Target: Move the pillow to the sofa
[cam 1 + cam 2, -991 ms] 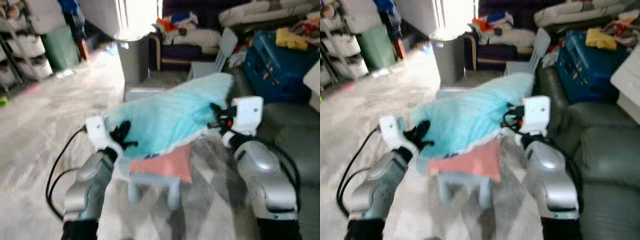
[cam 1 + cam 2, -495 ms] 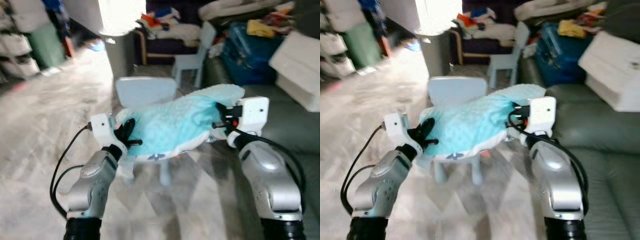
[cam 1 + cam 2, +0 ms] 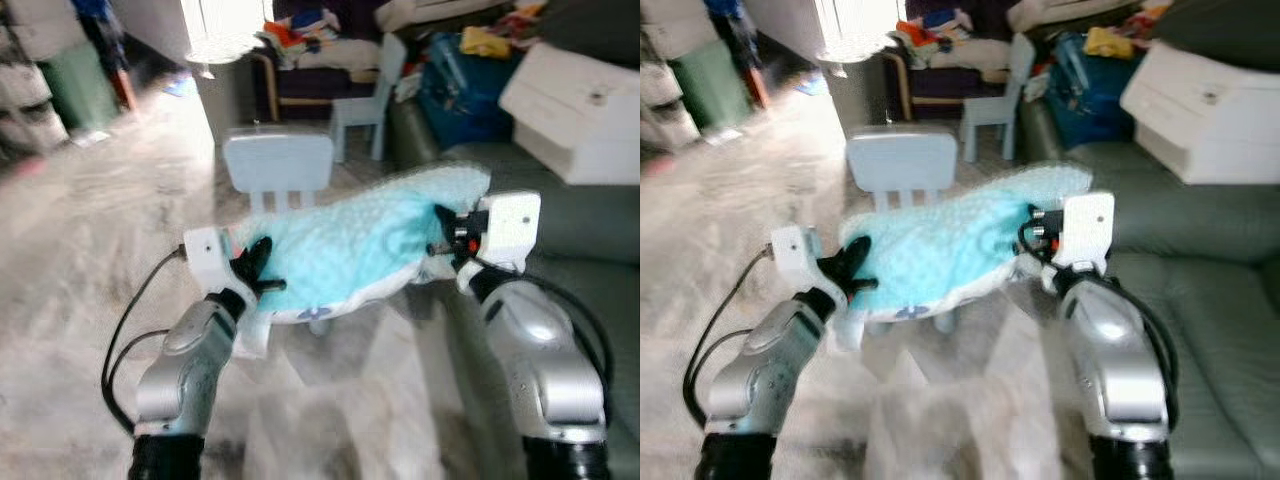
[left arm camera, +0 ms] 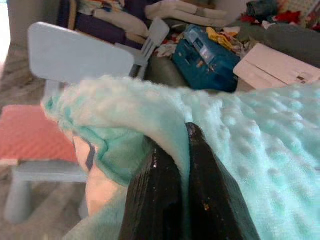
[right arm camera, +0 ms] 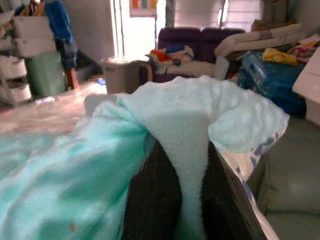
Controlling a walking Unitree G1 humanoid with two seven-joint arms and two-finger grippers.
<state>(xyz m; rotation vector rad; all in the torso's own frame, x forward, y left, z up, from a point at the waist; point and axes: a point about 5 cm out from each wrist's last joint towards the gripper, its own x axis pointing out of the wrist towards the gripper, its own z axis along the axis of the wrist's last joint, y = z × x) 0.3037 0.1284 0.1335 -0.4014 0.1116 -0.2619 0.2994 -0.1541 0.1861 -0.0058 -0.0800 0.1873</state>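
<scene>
Two grippers, left (image 3: 255,272) and right (image 3: 445,232), are clamped on opposite ends of the pillow (image 3: 345,250), which is held stretched level above the floor, just beside the sofa (image 3: 1200,290), for carrying.

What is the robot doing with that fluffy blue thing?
The robot is carrying a pillow, held up in the air between both arms. The left gripper pinches one end and the right gripper pinches the other, each with its fingers shut on the fabric. A small chair stands just behind the pillow. The sofa is right beside the robot on its right, and the pillow is not on it yet.
</scene>
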